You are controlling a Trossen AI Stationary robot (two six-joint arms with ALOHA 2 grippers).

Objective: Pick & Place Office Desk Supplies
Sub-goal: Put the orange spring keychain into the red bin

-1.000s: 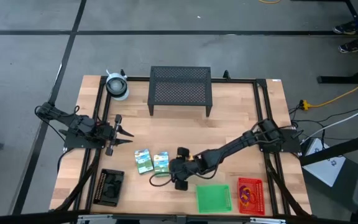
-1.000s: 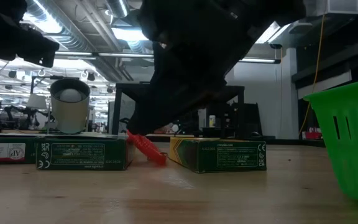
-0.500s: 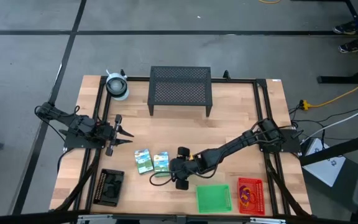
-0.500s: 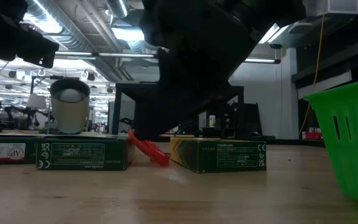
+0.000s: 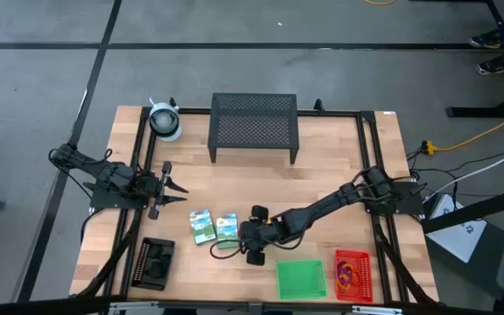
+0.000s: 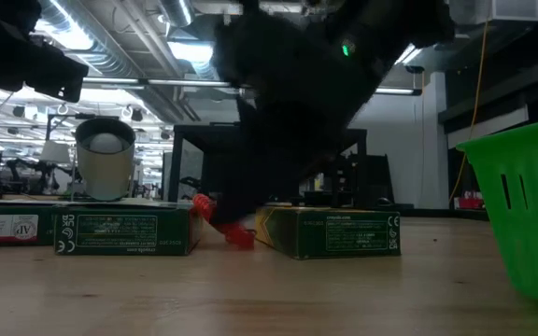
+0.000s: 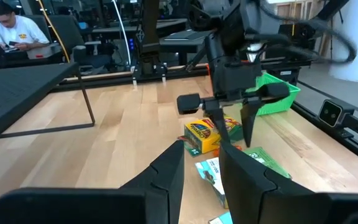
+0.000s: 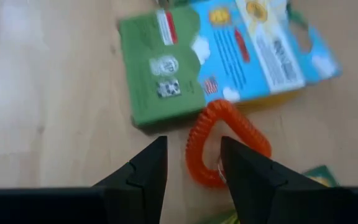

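Note:
An orange coiled loop (image 8: 229, 134) lies on the table against the green end of the yellow-green crayon box (image 8: 229, 56). In the low view the loop (image 6: 239, 237) slants up between that box (image 6: 330, 231) and a green-white card box (image 6: 124, 231). My right gripper (image 8: 193, 152) points steeply down over the loop. It is open, with a finger on either side of the loop's near end. In the high view it (image 5: 239, 241) sits next to the two boxes (image 5: 214, 227). My left gripper (image 5: 178, 186) waits open at the table's left side. My right gripper stands around the near end (image 8: 204, 174) of the orange loop, coming from above at a slant. One finger (image 8: 241, 171) overlaps the coil's edge in the wrist view. Whether it touches the loop, I cannot tell. The loop rests on the table.
A green tray (image 5: 301, 278) and a red tray (image 5: 353, 273) holding loops stand near the front right. A black tray (image 5: 156, 262) is at the front left. The black mesh stand (image 5: 254, 124) and a whitish roll (image 5: 164, 120) are at the back.
In the low view my right gripper has come down a little over the orange loop. It now hides the loop's middle, which showed whole a second ago. The loop and the boxes have stayed where they were.

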